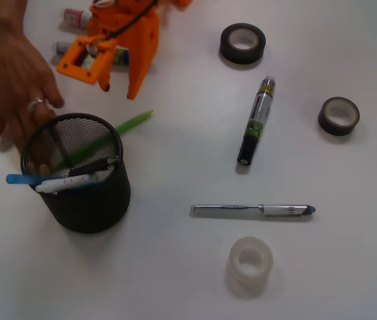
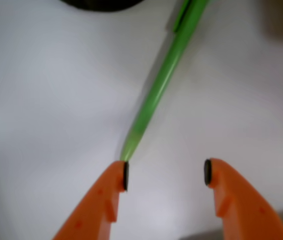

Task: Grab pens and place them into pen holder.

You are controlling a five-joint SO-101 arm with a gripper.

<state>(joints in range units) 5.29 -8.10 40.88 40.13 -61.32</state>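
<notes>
Two orange fingers of the gripper (image 2: 165,175) rise from the near edge, spread wide apart with nothing between them. A lime-green pen (image 2: 164,75) slants from the far right down toward the left finger, its tip just beside that finger's dark pad. Beneath lies a plain white table (image 2: 46,100).

Black mesh pen holder (image 1: 85,193) with 3 pens; silver-and-white pen (image 1: 253,210) flat alongside.

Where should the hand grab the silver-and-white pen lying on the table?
Probably mid-barrel on the silver-and-white pen, coming straight down. It lies flat, left to right, apart from the clear tape roll, so the fingers should close across its narrow width, front to back.
</notes>
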